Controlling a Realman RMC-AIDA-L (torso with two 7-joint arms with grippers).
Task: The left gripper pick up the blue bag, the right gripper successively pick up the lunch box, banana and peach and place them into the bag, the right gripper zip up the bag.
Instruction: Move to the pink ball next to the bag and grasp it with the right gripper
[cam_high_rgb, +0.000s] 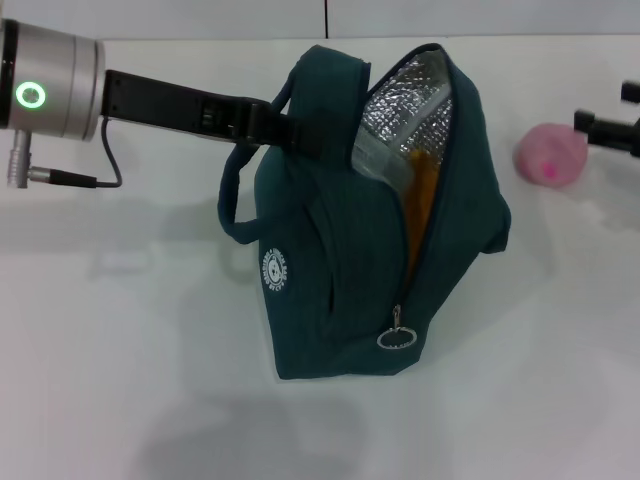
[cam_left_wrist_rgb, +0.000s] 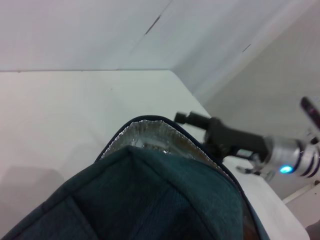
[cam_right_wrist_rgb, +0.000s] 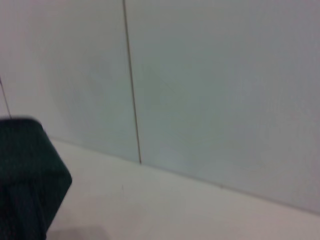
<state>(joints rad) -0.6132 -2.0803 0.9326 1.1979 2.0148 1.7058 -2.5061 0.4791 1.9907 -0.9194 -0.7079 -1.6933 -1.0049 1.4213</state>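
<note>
Head view: one bag, one peach.

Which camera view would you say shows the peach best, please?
The head view: the pink peach lies in plain sight on the white table, between the blue bag and the right gripper. Neither the left wrist view nor the right wrist view shows it.
</note>
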